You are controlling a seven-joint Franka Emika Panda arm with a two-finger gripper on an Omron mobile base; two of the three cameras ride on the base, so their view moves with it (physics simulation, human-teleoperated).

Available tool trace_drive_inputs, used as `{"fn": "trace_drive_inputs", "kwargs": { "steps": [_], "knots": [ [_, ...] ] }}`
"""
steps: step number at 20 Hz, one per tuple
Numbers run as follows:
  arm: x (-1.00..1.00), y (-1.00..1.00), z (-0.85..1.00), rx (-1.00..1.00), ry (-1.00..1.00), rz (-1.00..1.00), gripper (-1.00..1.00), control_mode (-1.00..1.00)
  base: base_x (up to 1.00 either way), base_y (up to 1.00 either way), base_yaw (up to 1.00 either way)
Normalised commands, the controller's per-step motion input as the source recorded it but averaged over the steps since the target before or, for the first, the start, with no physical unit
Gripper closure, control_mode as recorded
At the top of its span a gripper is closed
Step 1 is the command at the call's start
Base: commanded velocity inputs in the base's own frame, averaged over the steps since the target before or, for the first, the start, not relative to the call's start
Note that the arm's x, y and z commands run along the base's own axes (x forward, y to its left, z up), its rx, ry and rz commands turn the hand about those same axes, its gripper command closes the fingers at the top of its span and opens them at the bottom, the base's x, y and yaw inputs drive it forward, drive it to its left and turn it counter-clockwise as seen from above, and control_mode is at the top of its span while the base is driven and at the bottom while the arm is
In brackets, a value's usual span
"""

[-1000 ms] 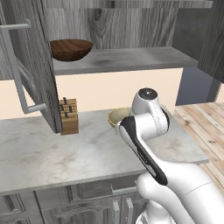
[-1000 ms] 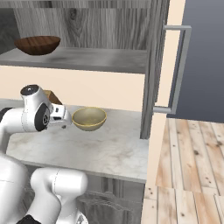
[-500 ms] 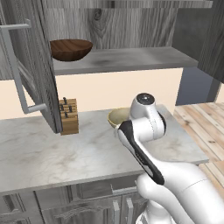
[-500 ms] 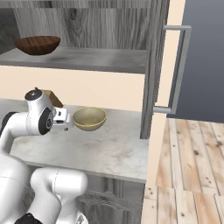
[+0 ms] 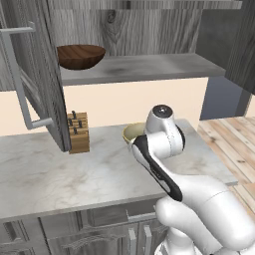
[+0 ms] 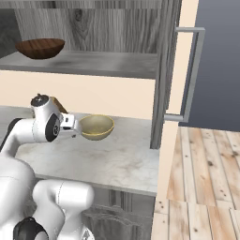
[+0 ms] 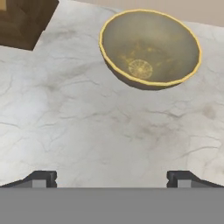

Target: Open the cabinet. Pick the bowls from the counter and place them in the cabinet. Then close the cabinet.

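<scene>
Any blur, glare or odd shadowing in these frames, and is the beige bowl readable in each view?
Left base view: sharp, flat rendered light, but the arm hides most of the beige bowl. Right base view: clear, bowl mostly visible on the counter, with no clear shadow beneath. Hand view: slightly soft, no glare; bowl unobstructed, claw tips spread at the bottom.

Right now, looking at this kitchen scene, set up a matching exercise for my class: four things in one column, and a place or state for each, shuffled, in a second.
Things:
1. brown bowl
2. tan bowl
3. knife block
4. gripper

Places or states:
A. open, above bare counter
B. on the cabinet shelf
C. on the counter, beside the left door
D. on the counter, ahead of the gripper

Pairs: 1-B, 2-D, 3-C, 4-A
</scene>
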Motion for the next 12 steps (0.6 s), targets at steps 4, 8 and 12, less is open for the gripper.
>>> {"fn": "trace_drive_inputs", "kwargs": {
  "steps": [4, 8, 12],
  "knots": [
    [0.35, 0.00, -0.04, 0.00, 0.00, 0.00, -1.00, -1.00, 0.00, 0.00, 0.00],
    [0.38, 0.00, -0.15, 0.00, 0.00, 0.00, -1.00, -1.00, 0.00, 0.00, 0.00],
    [0.39, 0.00, -0.16, 0.00, 0.00, 0.00, -1.00, -1.00, 0.00, 0.00, 0.00]
  ]
}}
